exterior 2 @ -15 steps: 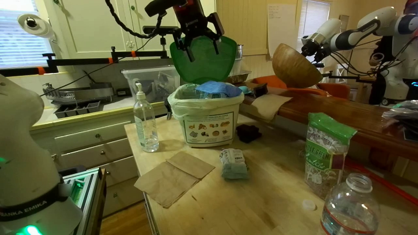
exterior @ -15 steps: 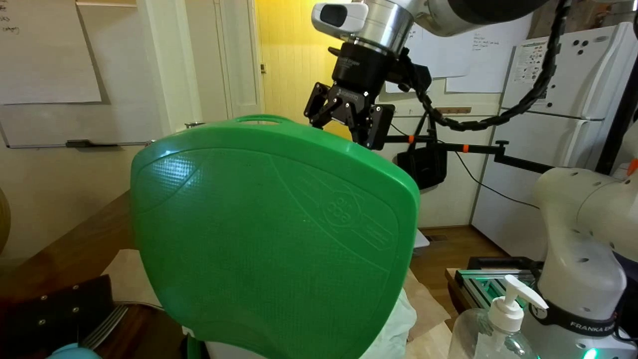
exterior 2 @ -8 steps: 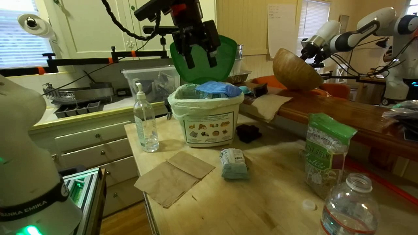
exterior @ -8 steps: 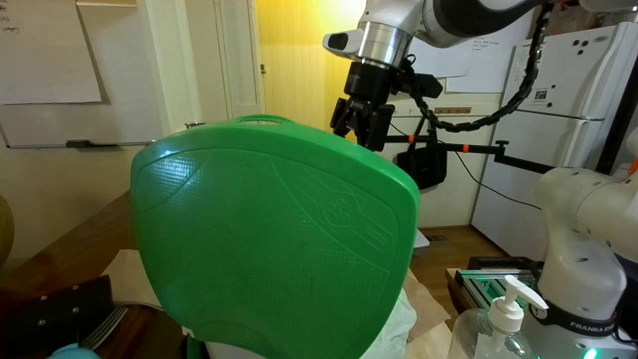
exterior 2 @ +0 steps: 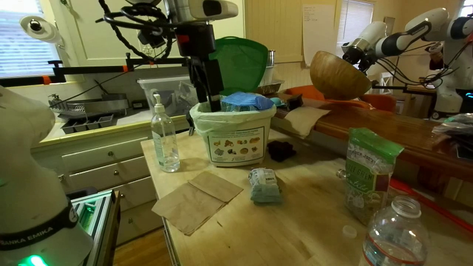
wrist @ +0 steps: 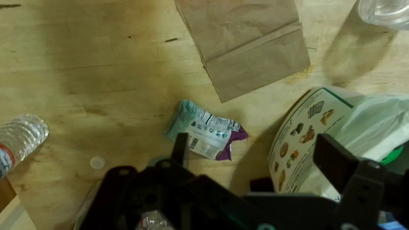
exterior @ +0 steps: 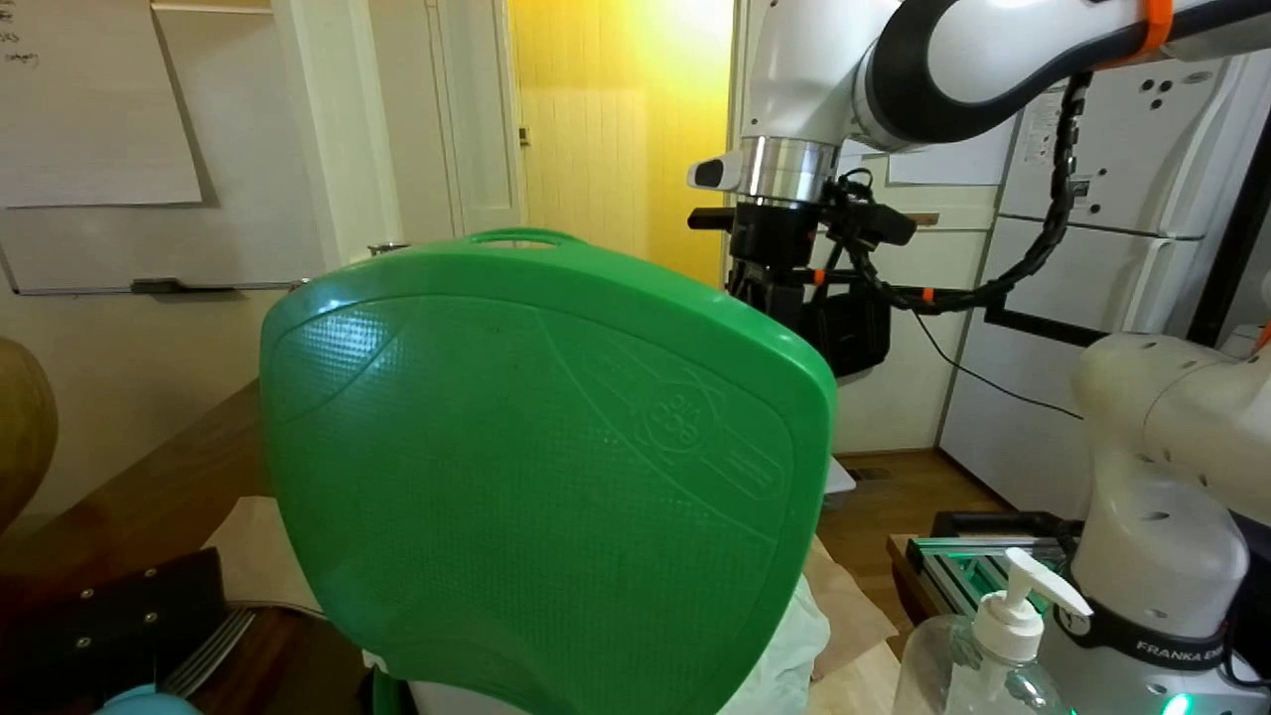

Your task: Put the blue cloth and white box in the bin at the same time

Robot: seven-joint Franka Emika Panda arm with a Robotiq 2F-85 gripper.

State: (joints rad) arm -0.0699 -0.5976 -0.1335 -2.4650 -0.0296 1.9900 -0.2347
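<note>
The blue cloth (exterior 2: 245, 100) lies bunched on the right side of the bin's opening, over some clear plastic. A corner of the cloth (wrist: 390, 225) shows in the wrist view. The pale bin (exterior 2: 238, 146) has a light green liner and a raised green lid (exterior 2: 244, 64); the lid (exterior: 546, 467) hides most of the bin in an exterior view. No white box can be made out. My gripper (wrist: 255, 151) is open and empty, its fingers wide apart above the table. In an exterior view the gripper (exterior 2: 210, 103) overlaps the left of the bin's opening; its depth is unclear.
A snack packet (exterior 2: 264, 184), a brown paper bag (exterior 2: 197, 203) and a pump bottle (exterior 2: 164, 140) stand or lie near the bin. A lentil bag (exterior 2: 369, 173) and a plastic bottle (exterior 2: 397, 229) stand farther right. Another arm holds a wooden bowl (exterior 2: 338, 75).
My gripper has moved down and away from the lid, and the wrist has turned. The cloth and bin have not moved. The wooden bowl has shifted slightly.
</note>
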